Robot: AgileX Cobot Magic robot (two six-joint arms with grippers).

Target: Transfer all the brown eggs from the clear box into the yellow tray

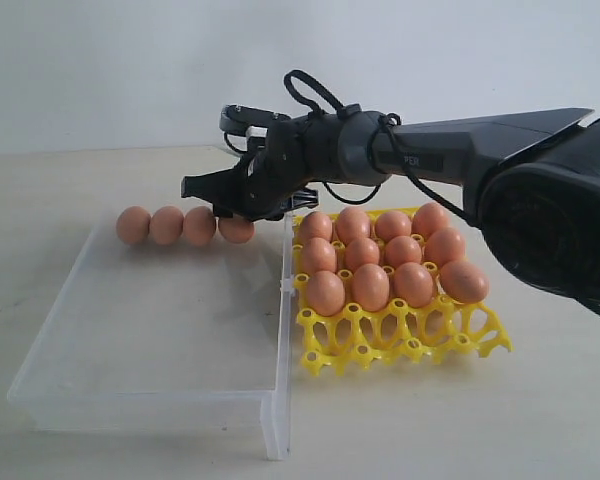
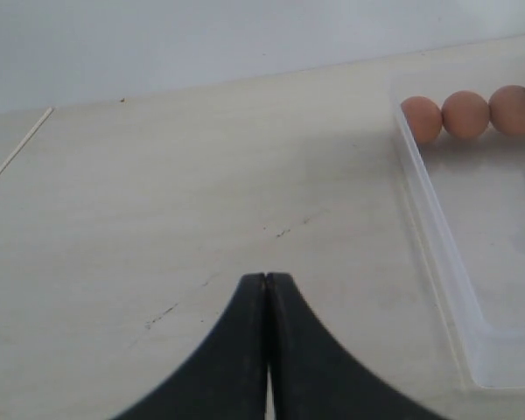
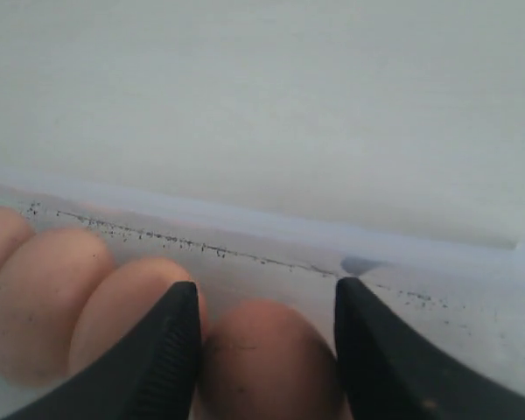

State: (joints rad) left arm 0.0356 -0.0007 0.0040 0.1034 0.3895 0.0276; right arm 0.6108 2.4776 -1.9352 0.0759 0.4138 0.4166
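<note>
Several brown eggs (image 1: 166,225) lie in a row along the far wall of the clear box (image 1: 140,330). My right gripper (image 1: 230,212) reaches in from the right over the rightmost egg (image 1: 236,230). In the right wrist view that egg (image 3: 267,359) fills the gap between the fingers (image 3: 171,350) of the gripper (image 3: 267,289) and touches both pads; it still rests on the box floor. The yellow tray (image 1: 400,345) holds several eggs (image 1: 370,287), with its front row of cells bare. My left gripper (image 2: 265,276) is shut and empty over the table, left of the box.
The box's right wall (image 1: 285,300) stands right beside the tray. In the left wrist view the box's left wall (image 2: 437,227) runs past three eggs (image 2: 465,114). Bare tabletop (image 2: 157,219) lies left of the box.
</note>
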